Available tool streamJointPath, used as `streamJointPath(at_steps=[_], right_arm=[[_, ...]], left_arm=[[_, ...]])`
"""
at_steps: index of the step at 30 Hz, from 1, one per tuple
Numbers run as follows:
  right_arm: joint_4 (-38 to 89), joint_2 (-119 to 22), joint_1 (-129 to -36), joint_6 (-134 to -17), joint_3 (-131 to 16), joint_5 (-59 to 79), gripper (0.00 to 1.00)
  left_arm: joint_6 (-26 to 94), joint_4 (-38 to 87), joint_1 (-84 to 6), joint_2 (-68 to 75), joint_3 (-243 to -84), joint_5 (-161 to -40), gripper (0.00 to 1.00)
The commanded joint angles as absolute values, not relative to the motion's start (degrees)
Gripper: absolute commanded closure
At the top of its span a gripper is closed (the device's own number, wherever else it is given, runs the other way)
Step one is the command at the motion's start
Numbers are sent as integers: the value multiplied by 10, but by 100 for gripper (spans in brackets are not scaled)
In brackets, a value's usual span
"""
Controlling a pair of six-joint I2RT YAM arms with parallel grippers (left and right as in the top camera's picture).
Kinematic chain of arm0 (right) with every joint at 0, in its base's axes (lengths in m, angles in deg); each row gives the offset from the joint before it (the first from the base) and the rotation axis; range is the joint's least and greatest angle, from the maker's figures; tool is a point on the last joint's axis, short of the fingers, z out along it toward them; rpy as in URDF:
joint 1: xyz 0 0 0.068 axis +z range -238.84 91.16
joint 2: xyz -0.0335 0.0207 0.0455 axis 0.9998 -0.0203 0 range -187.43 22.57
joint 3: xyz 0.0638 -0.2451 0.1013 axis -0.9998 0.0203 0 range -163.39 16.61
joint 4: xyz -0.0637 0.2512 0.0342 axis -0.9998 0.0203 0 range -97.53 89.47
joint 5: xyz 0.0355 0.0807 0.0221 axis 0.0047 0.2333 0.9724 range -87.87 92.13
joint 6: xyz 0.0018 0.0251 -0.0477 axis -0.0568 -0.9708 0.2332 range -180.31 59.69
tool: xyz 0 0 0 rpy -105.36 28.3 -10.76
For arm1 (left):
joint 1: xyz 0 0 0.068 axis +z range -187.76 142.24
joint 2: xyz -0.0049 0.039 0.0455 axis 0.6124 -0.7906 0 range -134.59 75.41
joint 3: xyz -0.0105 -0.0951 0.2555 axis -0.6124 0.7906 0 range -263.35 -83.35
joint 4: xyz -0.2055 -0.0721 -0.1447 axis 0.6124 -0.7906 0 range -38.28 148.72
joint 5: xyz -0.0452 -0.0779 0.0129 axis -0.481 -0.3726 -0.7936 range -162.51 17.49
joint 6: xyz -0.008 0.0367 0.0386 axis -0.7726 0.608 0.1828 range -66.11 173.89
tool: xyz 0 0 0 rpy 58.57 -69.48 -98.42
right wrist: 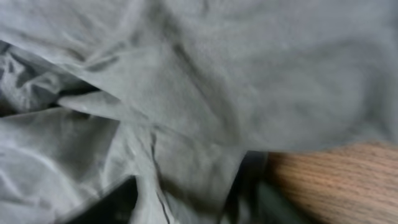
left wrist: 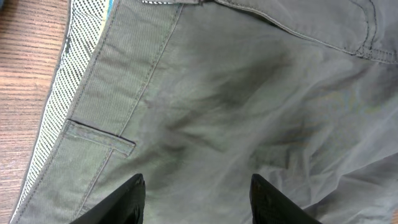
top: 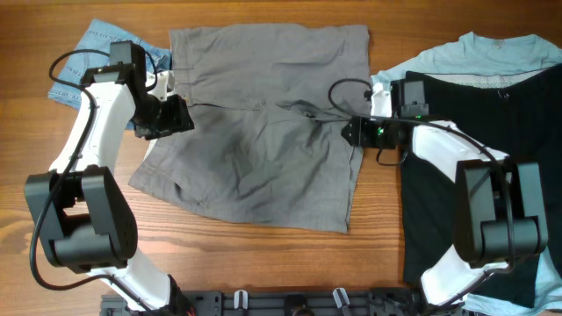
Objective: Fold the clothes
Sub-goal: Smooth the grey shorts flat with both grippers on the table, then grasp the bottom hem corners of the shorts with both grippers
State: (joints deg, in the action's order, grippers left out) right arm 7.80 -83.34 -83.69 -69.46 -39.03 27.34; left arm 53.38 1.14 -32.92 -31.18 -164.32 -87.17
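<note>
Large grey shorts [top: 263,123] spread across the middle of the wooden table [top: 263,263], rumpled, waistband [left wrist: 56,124] along the left edge with its speckled lining turned out and a belt loop [left wrist: 102,138] just inside it. Left gripper [top: 173,116] parked over that waistband edge; seen from its own wrist camera [left wrist: 198,202], both dark fingers [left wrist: 127,199] about half open above the cloth, nothing between them but flat grey fabric, nothing taken hold of. Right gripper [top: 349,132] at the opposite edge of the shorts, about halfway along it. From the right wrist camera [right wrist: 186,208], a blurred close view: two dark fingers [right wrist: 109,205] set apart, a fold of grey cloth lying in the gap (not visibly pinched, as far as the blur allows), bare wood just beside. Small blue denim shorts [top: 92,48] in the far left corner, partly under the left arm and meeting the upper left corner of the grey pair. Light-blue T-shirt [top: 492,53] at the far right, a black garment [top: 457,202] laid over most of it and running down the right side of the table, just beside the grey shorts' right edge, with the right arm stretched across it.
</note>
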Motion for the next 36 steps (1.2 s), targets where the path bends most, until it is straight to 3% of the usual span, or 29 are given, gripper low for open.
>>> streamJointPath(at_steps=[1, 5, 11, 12, 13, 14, 17, 23, 31, 33, 36], right_arm=[[82, -831, -845, -699, -382, 215, 96], [174, -740, -894, -699, -444, 207, 96], [202, -663, -908, -714, -447, 190, 96], [225, -664, -908, -728, -447, 171, 82], [232, -664, -908, -725, -447, 158, 29], [235, -664, -908, -723, -447, 142, 0], [244, -663, -922, -725, -447, 138, 0], [359, -660, -948, -706, -446, 260, 0], [412, -661, -948, -710, -408, 260, 0], [408, -661, -948, -710, -388, 260, 1], [383, -661, -948, -710, -378, 260, 4]], left_arm=[[537, 9, -327, -303, -1639, -868, 46], [537, 0, -327, -303, -1639, -846, 44], [537, 3, -327, -303, -1639, -844, 34], [537, 3, -327, -303, -1639, -844, 33], [537, 1, -327, -303, -1639, -845, 32], [537, -2, -327, -303, -1639, -845, 31], [536, -26, -327, -303, -1634, -845, 32], [452, -23, -326, -303, -1504, -844, 45], [382, -16, -259, -303, -1429, -795, 45], [390, -15, -240, -303, -1429, -813, 39], [419, 17, -237, -303, -1429, -897, 38]])
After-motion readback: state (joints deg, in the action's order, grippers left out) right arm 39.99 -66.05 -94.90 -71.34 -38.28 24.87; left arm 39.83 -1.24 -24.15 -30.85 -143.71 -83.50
